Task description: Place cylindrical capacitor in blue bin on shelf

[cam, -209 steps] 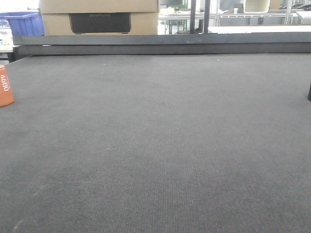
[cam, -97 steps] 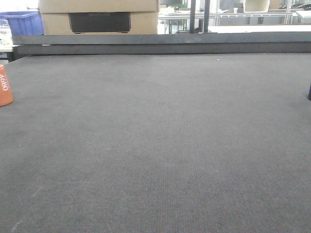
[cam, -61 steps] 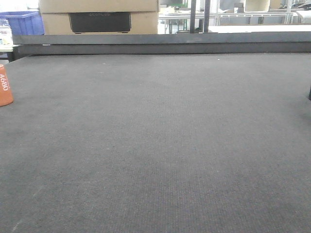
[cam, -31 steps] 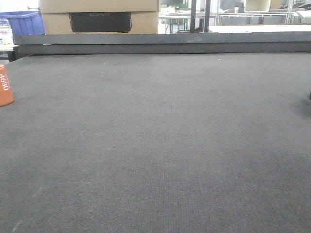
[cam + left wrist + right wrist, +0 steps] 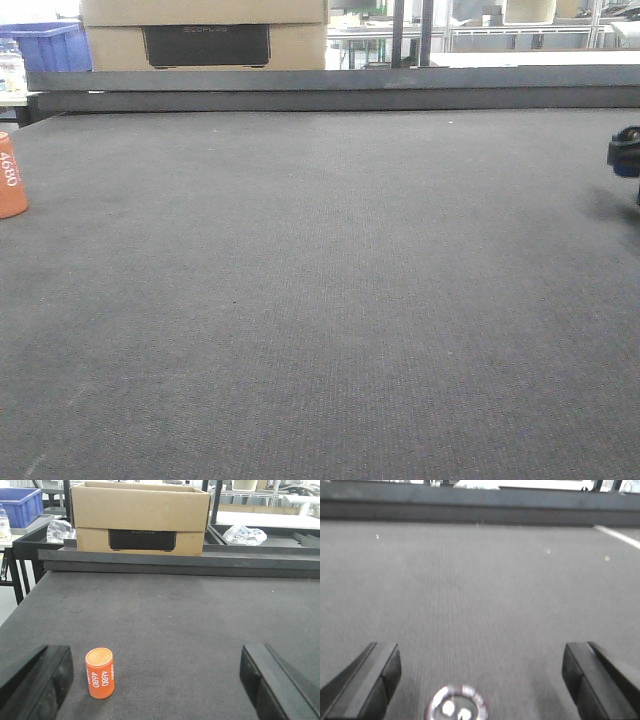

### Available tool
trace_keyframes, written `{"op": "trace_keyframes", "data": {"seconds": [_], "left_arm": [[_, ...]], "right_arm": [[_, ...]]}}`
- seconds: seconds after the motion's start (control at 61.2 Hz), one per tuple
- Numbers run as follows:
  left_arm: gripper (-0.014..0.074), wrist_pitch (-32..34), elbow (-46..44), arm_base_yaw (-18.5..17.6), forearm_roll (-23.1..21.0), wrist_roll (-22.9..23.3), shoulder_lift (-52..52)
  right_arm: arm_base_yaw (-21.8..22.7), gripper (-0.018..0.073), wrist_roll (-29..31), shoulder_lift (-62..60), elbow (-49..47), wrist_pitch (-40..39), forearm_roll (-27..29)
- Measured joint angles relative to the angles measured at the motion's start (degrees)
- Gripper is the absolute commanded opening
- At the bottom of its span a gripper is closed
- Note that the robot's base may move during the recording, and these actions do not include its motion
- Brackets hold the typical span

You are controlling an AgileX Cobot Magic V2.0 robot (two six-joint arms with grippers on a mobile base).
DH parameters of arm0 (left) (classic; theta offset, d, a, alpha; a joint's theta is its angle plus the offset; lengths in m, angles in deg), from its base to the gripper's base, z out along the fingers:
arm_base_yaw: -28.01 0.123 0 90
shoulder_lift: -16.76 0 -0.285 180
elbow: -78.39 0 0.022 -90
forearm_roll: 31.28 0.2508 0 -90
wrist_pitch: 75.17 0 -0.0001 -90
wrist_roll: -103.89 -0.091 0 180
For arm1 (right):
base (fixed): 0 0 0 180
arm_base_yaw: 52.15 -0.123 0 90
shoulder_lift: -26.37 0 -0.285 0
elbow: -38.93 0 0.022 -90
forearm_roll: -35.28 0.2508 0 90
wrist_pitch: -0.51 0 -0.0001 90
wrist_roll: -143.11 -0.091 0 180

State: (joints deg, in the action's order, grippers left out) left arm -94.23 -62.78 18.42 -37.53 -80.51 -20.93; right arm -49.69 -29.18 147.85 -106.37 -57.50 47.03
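The cylindrical capacitor [image 5: 100, 673] is a small orange cylinder with white "4680" lettering. It stands upright on the dark mat, at the far left edge in the front view [image 5: 11, 176]. My left gripper [image 5: 155, 687] is open and low over the mat. The capacitor stands just inside its left finger [image 5: 42, 680], not touching it. My right gripper [image 5: 480, 682] is open over bare mat, and a blurred round shiny object [image 5: 457, 706] lies low between its fingers. A blue bin [image 5: 20, 505] stands beyond the mat's far left corner. The shelf is under the bin.
A cardboard box [image 5: 140, 520] sits behind a raised dark ledge [image 5: 180, 562] at the mat's far edge. Crumpled plastic bags [image 5: 244, 535] lie beside the box. A dark part of my right arm [image 5: 625, 152] pokes in at the front view's right edge.
A dark part of my right arm has come into the front view at its right edge. The capacitor has stayed in place.
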Motion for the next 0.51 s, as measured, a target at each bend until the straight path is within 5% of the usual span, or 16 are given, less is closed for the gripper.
{"op": "trace_keyframes", "data": {"seconds": [0.262, 0.507], "left_arm": [[0.0582, 0.0, 0.0, 0.0, 0.0, 0.0, 0.0], [0.0582, 0.0, 0.0, 0.0, 0.0, 0.0, 0.0]], "right_arm": [[0.0, 0.0505, 0.0, 3.12, -0.09, 0.0, 0.0], [0.0, 0.0048, 0.0, 4.5, -0.45, -0.38, -0.22]]}}
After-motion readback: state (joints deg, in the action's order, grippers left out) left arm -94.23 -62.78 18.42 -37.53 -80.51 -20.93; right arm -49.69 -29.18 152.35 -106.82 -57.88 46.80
